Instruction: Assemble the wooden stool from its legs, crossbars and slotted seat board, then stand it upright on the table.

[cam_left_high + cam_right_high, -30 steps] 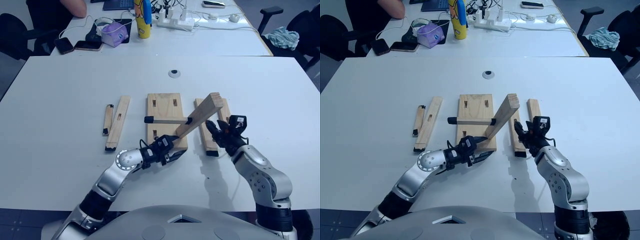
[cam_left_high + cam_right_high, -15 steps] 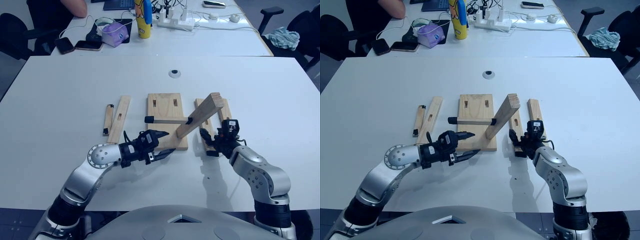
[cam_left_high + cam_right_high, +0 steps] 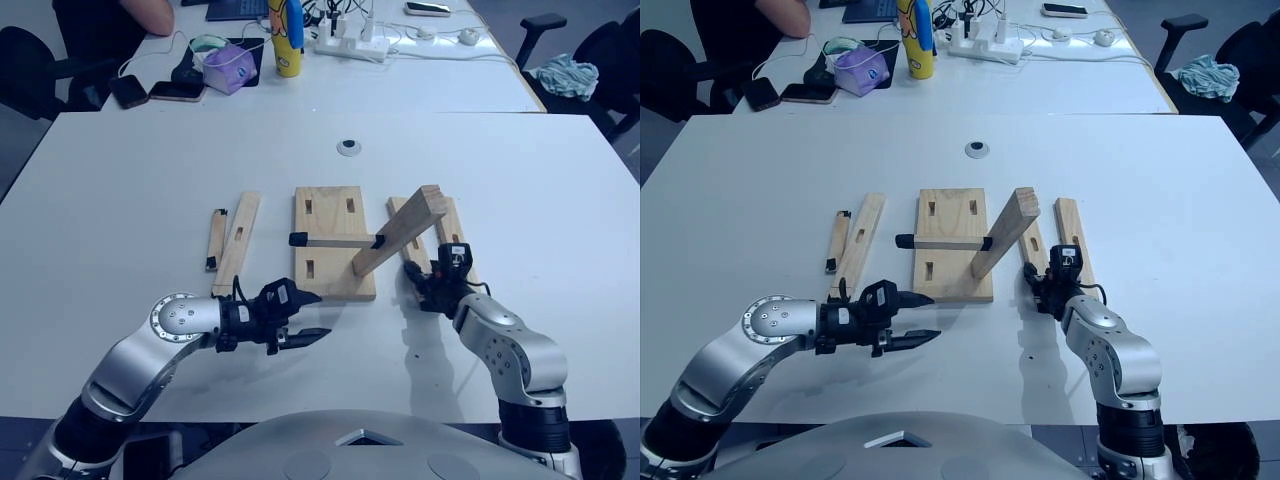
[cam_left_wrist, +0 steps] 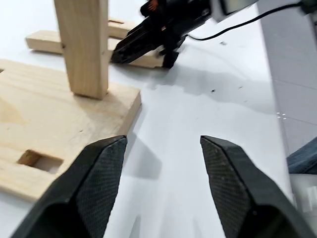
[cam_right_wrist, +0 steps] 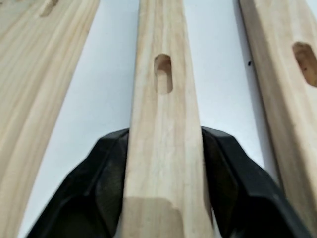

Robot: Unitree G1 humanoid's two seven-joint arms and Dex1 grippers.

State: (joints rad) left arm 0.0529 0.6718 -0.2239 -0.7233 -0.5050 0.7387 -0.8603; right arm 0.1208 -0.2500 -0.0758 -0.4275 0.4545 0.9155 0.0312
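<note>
Bright, even overhead light washes the white table (image 3: 520,170); a soft, short shadow lies on it beside the seat board (image 4: 29,114), left wrist view.

Seat board (image 3: 330,212) mid-table; tilted leg (image 3: 402,230) on it; short crossbar (image 3: 216,238) left; flat leg (image 5: 166,148) right.

seat board (image 3: 334,243): pale bare wood, unvarnished, matt, grain visible, slot insides rough-cut. upright leg (image 3: 400,230): same light wood, matt, smooth faces. lying leg (image 5: 163,99): bare wood, fine straight grain, smooth, edges slightly rounded, oval slot raw inside. crossbar (image 3: 333,240): wood, dark matt ends, end material unclear. left gripper (image 4: 162,143) pads (image 4: 96,193): black, rubbery-looking, finely pebbled, matt. right gripper (image 5: 163,144) fingers (image 5: 101,183): black plastic, smooth, faint sheen. surface (image 3: 150,190): white, smooth, matt, laminate look, soft shadows, no glare.
</note>
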